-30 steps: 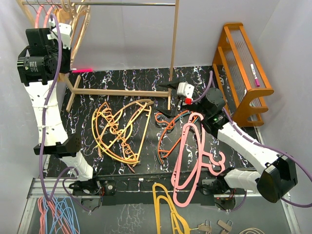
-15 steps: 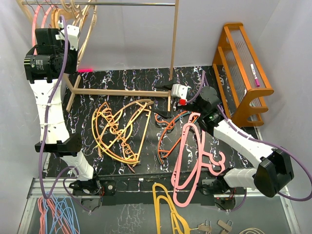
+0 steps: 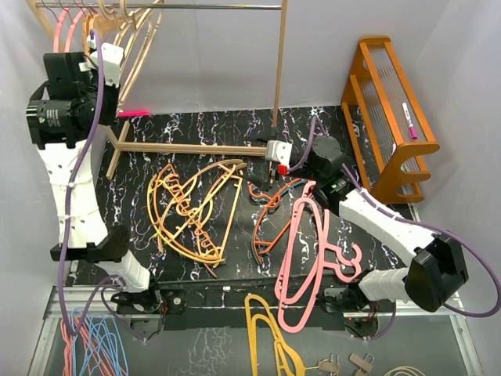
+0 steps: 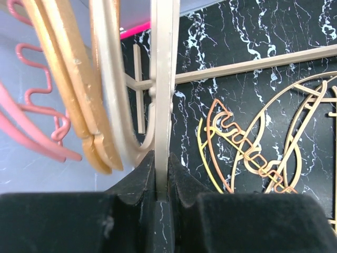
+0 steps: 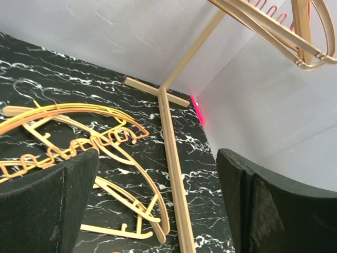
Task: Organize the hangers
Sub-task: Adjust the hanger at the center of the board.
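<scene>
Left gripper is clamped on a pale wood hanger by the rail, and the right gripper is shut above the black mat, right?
No: the right gripper is open, jaws wide apart above the black mat, as the right wrist view shows. The left gripper is indeed clamped on a pale wood hanger by the rail.

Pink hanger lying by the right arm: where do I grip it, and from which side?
Take the pink hanger by the neck just below its hook, coming down from above with the right gripper, jaws across the rod. It lies flat, so a top approach likely fits best; the orange hanger lies close beside.
</scene>
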You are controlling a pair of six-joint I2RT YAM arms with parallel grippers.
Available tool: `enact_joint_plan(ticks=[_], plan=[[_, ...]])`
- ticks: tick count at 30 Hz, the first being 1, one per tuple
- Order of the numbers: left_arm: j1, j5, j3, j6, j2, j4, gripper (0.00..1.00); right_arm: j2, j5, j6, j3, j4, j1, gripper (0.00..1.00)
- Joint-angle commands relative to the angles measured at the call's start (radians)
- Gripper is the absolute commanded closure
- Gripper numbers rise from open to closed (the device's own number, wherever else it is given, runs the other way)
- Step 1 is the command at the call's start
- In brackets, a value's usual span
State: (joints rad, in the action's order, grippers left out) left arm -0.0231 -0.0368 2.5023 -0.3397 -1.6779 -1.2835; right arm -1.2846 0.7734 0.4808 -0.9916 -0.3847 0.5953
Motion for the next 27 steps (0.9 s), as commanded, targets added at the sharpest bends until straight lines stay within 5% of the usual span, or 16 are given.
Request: enact_joint_plan(ticks=[1, 6, 10, 14, 22, 27], plan=[[0.003, -0.016, 0.038, -0.058, 0.078, -0.003, 1.00, -0.038, -0.043, 0.124, -0.078, -0.006, 0.007, 0.02], [0.004, -0.008, 0.100, -0.085, 0.072, -0.030, 1.00, -0.096, -0.001, 0.134, -0.118, -0.048, 0.017, 0.02], [0.005, 0.064, 0.068, -0.108, 0.106, -0.096, 1.00, -0.120, -0.163, 0.376, -0.041, -0.203, 0.100, 0.02], [0.004, 0.147, -0.129, -0.170, 0.211, -0.151, 1.00, -0.140, -0.244, 0.475, -0.042, -0.231, 0.099, 0.02], [0.004, 0.217, -0.384, -0.375, 0.432, -0.152, 1.00, -0.086, -0.023, 0.438, -0.186, 0.206, 0.006, 0.02], [0.004, 0.357, -0.494, -0.493, 0.529, -0.154, 1.00, -0.106, 0.083, 0.374, -0.264, 0.321, -0.053, 0.02]])
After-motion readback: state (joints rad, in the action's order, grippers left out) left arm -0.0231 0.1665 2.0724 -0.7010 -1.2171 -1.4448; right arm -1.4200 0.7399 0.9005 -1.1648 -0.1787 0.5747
